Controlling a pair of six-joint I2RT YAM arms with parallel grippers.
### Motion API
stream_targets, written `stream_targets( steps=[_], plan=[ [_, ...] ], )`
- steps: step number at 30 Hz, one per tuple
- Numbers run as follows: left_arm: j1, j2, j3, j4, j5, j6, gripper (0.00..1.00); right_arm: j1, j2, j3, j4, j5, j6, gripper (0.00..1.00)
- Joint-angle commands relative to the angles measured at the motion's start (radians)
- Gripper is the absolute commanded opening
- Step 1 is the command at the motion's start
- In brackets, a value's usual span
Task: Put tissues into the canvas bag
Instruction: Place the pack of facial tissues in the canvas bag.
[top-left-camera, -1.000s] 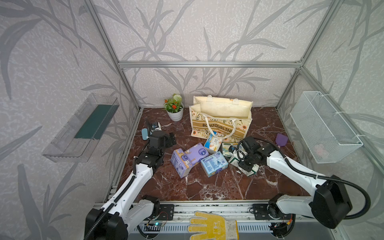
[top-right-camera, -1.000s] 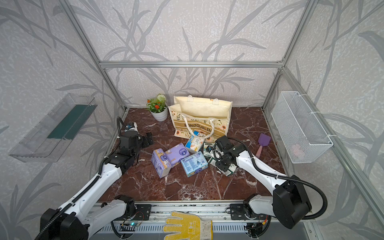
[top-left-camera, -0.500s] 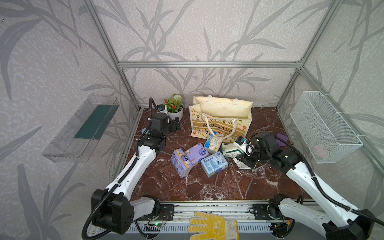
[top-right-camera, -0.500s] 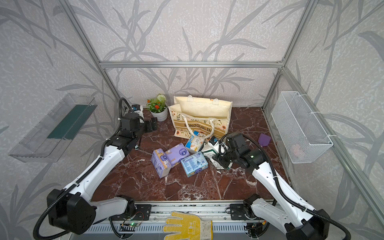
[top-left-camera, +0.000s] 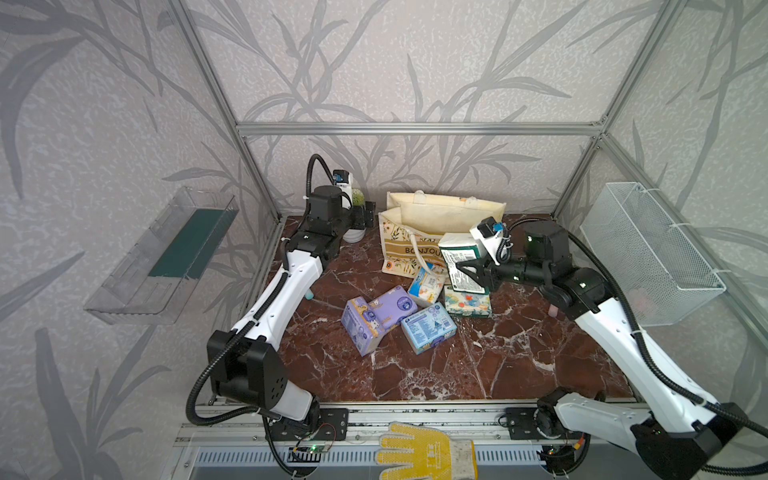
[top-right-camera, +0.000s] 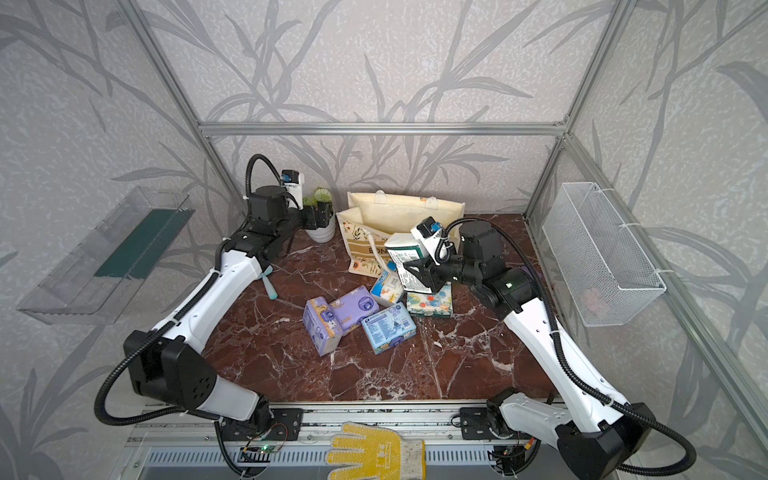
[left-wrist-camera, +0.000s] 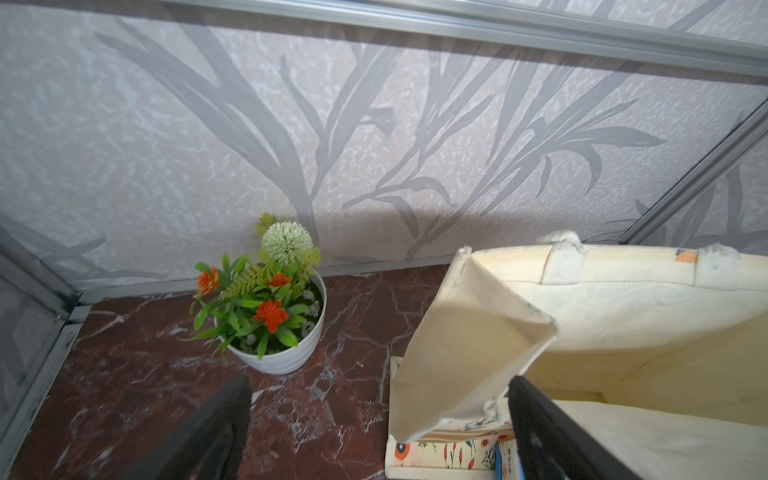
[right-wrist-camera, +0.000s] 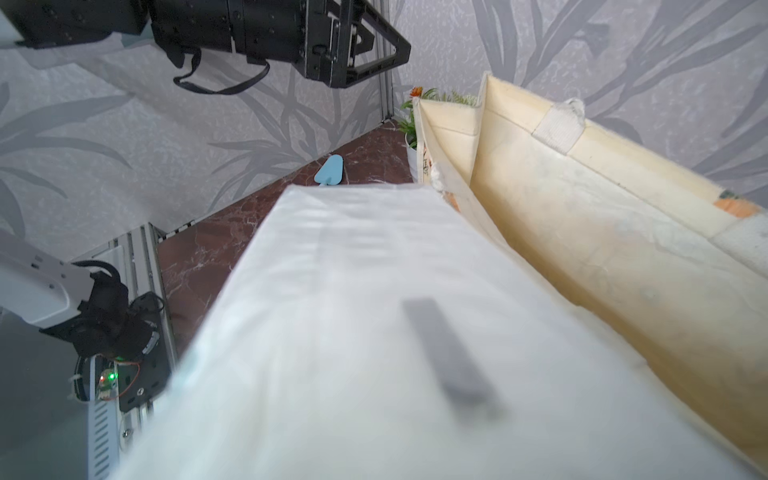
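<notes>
The cream canvas bag (top-left-camera: 446, 214) (top-right-camera: 409, 210) stands open at the back of the marble table. My right gripper (top-left-camera: 461, 268) (top-right-camera: 409, 268) is shut on a green-white pack of tissues (top-left-camera: 457, 251) (right-wrist-camera: 374, 324), held in the air just in front of the bag's mouth (right-wrist-camera: 582, 241). Two purple packs (top-left-camera: 380, 316), a blue-white pack (top-left-camera: 428, 328), another blue-white one (top-left-camera: 428, 284) leaning on the bag and a cartoon-print pack (top-left-camera: 467, 301) lie on the table. My left gripper (top-left-camera: 368, 214) (left-wrist-camera: 374, 436) is open at the bag's left end, nothing between the fingers.
A white pot with flowers (left-wrist-camera: 274, 320) (top-right-camera: 322, 226) stands by the left gripper. A blue toy shovel (top-right-camera: 270, 284) lies beside the left arm. A wire basket (top-left-camera: 648, 253) hangs on the right wall, a clear tray (top-left-camera: 166, 253) on the left. A yellow glove (top-left-camera: 428, 455) lies on the front rail.
My right gripper has lifted the green-white pack off the table and carried it up toward the bag. My left arm has swung back from the table's left side to the bag's left end.
</notes>
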Motion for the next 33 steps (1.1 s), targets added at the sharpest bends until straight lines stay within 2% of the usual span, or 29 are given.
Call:
stream_targets(
  steps=[1, 4, 9, 12, 15, 28, 33],
  plan=[
    [-0.003, 0.044, 0.079, -0.053, 0.109, 0.055, 0.94, -0.002, 0.092, 0.11, 0.079, 0.036, 0.111, 0.4],
    [-0.003, 0.096, 0.147, -0.084, 0.193, 0.099, 0.92, -0.002, 0.189, 0.216, 0.079, 0.1, 0.167, 0.4],
    [-0.003, 0.194, 0.283, -0.222, 0.213, 0.135, 0.87, -0.002, 0.33, 0.361, 0.122, 0.166, 0.265, 0.42],
    [-0.004, 0.234, 0.326, -0.263, 0.267, 0.156, 0.82, -0.002, 0.412, 0.44, 0.123, 0.22, 0.319, 0.41],
    [-0.008, 0.263, 0.363, -0.306, 0.301, 0.178, 0.76, -0.002, 0.489, 0.514, 0.115, 0.218, 0.357, 0.41],
    [-0.025, 0.291, 0.388, -0.386, 0.346, 0.277, 0.62, -0.002, 0.798, 0.856, -0.082, 0.241, 0.426, 0.39],
    [-0.029, 0.297, 0.398, -0.417, 0.34, 0.307, 0.61, 0.0, 0.832, 0.899, -0.144, 0.224, 0.423, 0.38]
  ],
)
